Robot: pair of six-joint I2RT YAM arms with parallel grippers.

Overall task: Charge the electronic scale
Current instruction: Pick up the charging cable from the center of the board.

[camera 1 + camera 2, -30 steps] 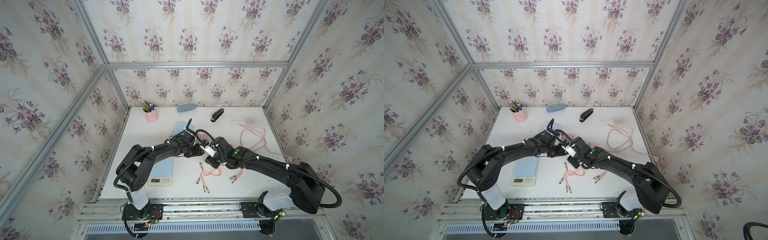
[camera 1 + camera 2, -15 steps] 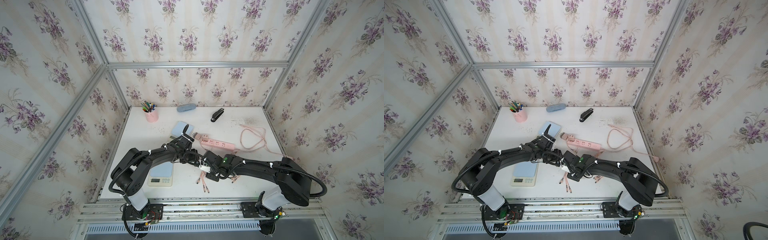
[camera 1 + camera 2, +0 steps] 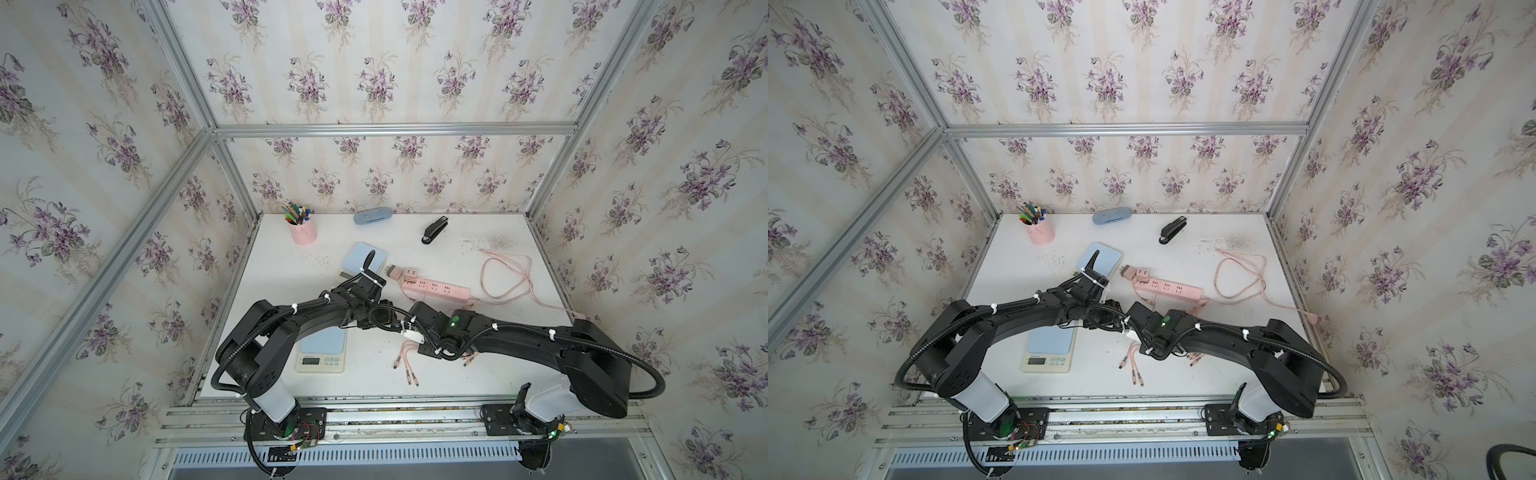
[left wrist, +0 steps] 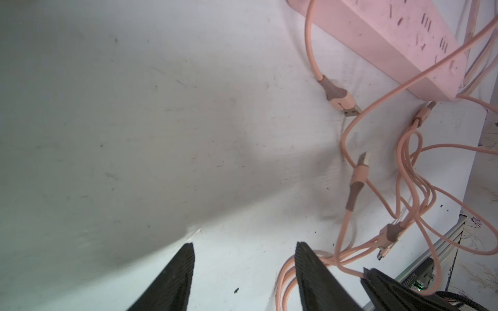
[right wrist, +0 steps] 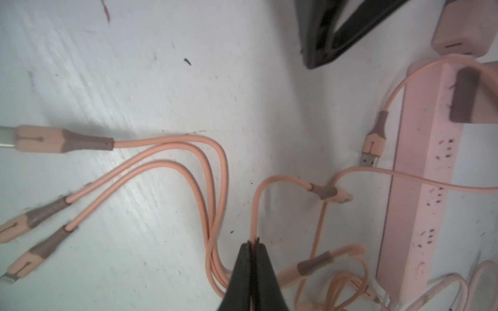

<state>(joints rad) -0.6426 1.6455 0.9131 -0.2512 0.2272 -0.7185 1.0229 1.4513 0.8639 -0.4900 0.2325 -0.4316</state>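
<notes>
The electronic scale [image 3: 322, 351] [image 3: 1047, 351], blue-topped with a small display, lies at the front left, partly under my left arm. Pink charging cables [image 3: 409, 361] [image 3: 1133, 365] with several plug heads sprawl beside it. In the right wrist view my right gripper [image 5: 253, 241] is shut on one thin pink cable strand [image 5: 253, 212], which loops over to a small plug [image 5: 327, 192]. My left gripper [image 4: 245, 244] hovers open over bare table, with cable strands [image 4: 285, 269] just beside one finger. A USB plug [image 4: 347, 107] [image 5: 370, 159] lies loose by the pink power strip [image 3: 436, 286] [image 5: 420, 188].
A pink adapter [image 3: 405, 274] sits at the strip's end, and the strip's cord [image 3: 507, 274] loops at the right. Farther back are a blue pad [image 3: 365, 257], a pen cup [image 3: 303, 232], a blue case [image 3: 372, 216] and a stapler [image 3: 434, 230].
Both arms have dropped toward the front, uncovering the power strip. My right gripper has shut on a cable strand. The left gripper has stayed open.
</notes>
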